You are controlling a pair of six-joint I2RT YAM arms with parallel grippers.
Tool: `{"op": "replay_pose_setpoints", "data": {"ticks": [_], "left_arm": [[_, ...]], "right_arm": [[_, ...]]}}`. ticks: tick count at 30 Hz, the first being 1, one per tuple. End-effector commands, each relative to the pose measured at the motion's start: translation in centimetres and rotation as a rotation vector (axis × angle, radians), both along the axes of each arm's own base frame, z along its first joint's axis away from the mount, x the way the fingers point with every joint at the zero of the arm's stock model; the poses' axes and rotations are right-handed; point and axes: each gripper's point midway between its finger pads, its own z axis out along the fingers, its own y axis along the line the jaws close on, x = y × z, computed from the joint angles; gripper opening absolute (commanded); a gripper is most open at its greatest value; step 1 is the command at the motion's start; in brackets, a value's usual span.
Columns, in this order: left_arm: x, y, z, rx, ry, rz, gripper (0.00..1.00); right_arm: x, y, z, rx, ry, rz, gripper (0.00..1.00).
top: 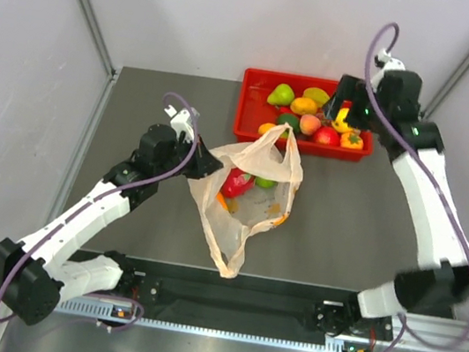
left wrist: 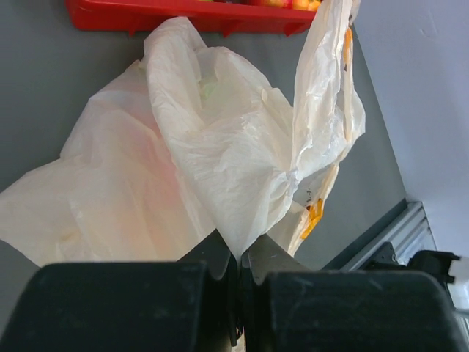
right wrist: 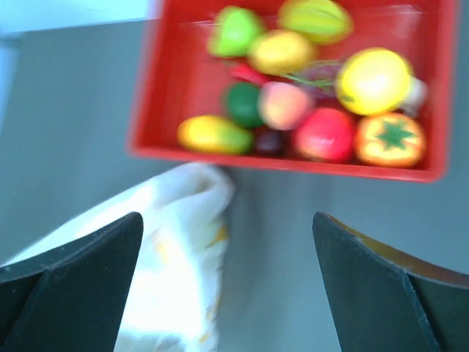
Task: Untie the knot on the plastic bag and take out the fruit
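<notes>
Jaws seemingly pinch the crumpled plastic bag (left wrist: 220, 147).

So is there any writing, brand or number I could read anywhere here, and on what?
No text can be read in any view.
On the plastic bag: orange-yellow prints and small dark marks beside them, crumpled and too small to read.
On the red tray and the toy fruit: no lettering visible.

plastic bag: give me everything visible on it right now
The plastic bag is thin, translucent pale peach film with small yellow prints, heavily crinkled. It lies on the dark table with its mouth gaping and one handle loop standing up by the red tray. Red, green and orange fruit show inside. The left gripper has its jaws shut on a fold of the bag's side.
</notes>
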Motion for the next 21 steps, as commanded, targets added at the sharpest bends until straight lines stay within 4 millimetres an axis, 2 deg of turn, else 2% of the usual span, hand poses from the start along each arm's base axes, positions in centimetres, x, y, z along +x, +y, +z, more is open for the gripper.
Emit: {"op": "replay_pose_setpoints", "data": {"ticks": [1,2,4,5,7,8,9,11,12,13,14,15,17,18,20,21], "left_arm": [[0.8,0.8,0.2,0.031,-0.054,0.040,0.00],[0.9,0.9,-0.2,0.040,-0.051,0.044,0.00],[1.1,1.2,-0.9,0.060,-0.046,0.059,0.00],[1.1,1.3,-1.1,0.066,-0.044,0.064,0.00],[1.3,1.5,-1.3,0.073,-0.046,0.076,0.00],[1.3,1.5,-1.3,0.075,-0.047,0.078,0.00],[1.4,1.6,-1.2,0.076,-0.050,0.082,0.00],[1.5,1.6,-0.8,0.071,-0.059,0.083,0.00],[1.5,1.5,-0.6,0.068,-0.063,0.082,0.00],[1.6,1.6,-0.4,0.069,-0.068,0.087,0.00],[1.7,1.6,-0.2,0.068,-0.073,0.091,0.00],[1.8,1.7,0.0,0.067,-0.077,0.098,0.00],[2.1,2.1,0.2,0.073,-0.082,0.123,0.00],[2.2,2.1,0.6,0.071,-0.088,0.128,0.00],[2.3,2.3,0.5,0.085,-0.075,0.139,0.00],[2.4,2.3,0.8,0.084,-0.075,0.144,0.00]], "right_arm": [[-8.0,4.1,2.0,0.050,-0.047,0.232,0.97],[-10.3,6.2,1.9,0.060,-0.044,0.305,0.95],[-14.1,7.8,2.1,0.078,-0.065,0.385,0.93],[-16.6,10.1,2.1,0.096,-0.060,0.462,0.90],[-18.9,11.4,1.5,0.118,-0.051,0.504,0.88],[-20.6,12.9,1.2,0.130,-0.034,0.553,0.86],[-20.9,13.3,-0.2,0.108,-0.010,0.543,0.85],[-22.4,15.3,-1.0,0.133,0.004,0.584,0.85],[-22.5,15.8,-1.5,0.141,0.010,0.580,0.85],[-22.3,16.3,-3.1,0.128,0.033,0.557,0.86],[-22.5,17.7,-3.1,0.164,0.017,0.553,0.86],[-21.6,17.9,-4.7,0.132,0.025,0.488,0.88],[-21.4,19.5,-5.4,0.136,0.016,0.458,0.90],[-20.1,19.6,-6.8,0.091,0.012,0.387,0.92],[-19.2,20.3,-8.0,0.103,0.027,0.314,0.95],[-18.1,20.8,-9.0,0.093,0.023,0.265,0.96]]}}
